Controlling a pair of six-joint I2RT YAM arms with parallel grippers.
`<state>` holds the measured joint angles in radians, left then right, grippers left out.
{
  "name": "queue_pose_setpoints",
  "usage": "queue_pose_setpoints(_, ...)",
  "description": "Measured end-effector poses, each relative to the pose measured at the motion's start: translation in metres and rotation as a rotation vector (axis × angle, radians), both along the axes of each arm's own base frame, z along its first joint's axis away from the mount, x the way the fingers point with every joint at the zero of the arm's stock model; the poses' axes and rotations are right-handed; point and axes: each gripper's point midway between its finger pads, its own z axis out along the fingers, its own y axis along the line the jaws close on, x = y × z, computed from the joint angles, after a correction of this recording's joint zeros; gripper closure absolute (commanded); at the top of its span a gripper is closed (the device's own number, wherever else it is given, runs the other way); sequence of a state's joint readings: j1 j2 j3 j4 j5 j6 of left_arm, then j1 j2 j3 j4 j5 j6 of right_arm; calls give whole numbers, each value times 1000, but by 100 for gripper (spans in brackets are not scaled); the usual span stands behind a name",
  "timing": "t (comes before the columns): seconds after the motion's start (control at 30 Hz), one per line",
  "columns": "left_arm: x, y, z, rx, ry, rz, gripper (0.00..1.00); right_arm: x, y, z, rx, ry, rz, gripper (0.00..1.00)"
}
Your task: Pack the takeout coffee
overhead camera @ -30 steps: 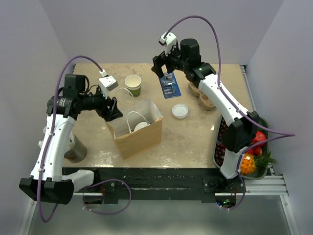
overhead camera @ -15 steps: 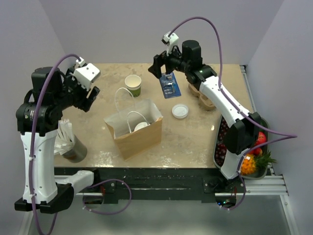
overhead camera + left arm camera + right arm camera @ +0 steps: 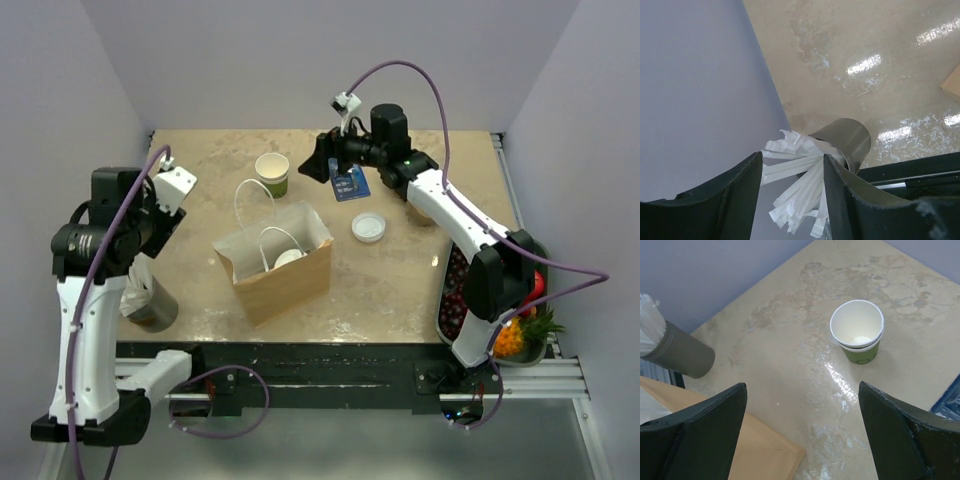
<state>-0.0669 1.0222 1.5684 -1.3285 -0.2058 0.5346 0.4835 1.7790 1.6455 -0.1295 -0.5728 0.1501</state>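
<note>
Sitting in bag (image 3: 292, 288), coffee (image 3: 288, 257) well apart from L claw (image 3: 791, 167).

**Glossy table, mostly matt stuff on it**

The table (image 3: 900, 65) looks like polished stone, beige and blotchy, glossy enough to show bright glare patches. The bag (image 3: 290, 285) is plain brown paper, matt. The open cup (image 3: 857, 337) is paper too, green outside and smooth cream inside with a slight sheen. The spare lid (image 3: 368, 227) is smooth white plastic, and so is the top of the lidded cup (image 3: 288, 258) down in the bag. The straw holder (image 3: 847, 142) looks like dark metal with a satin finish. The straws (image 3: 800, 175) are in crinkly white paper wrappers. The walls (image 3: 300, 60) are flat matt lilac.
</note>
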Motion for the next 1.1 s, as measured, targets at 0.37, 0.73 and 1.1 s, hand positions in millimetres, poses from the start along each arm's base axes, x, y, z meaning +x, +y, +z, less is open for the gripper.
queue_pose_setpoints(0.37,4,35,-63,-83,221,190,53,-10,8,2,66,25,75,27)
queue_pose_setpoints(0.73,105,20,4,-325,-118,129,31,-55,58,40,152,-99,286,31)
queue_pose_setpoints(1.1,118,-15,200,-523,-844,-64,27,-204,183,79,185,-129,605,35)
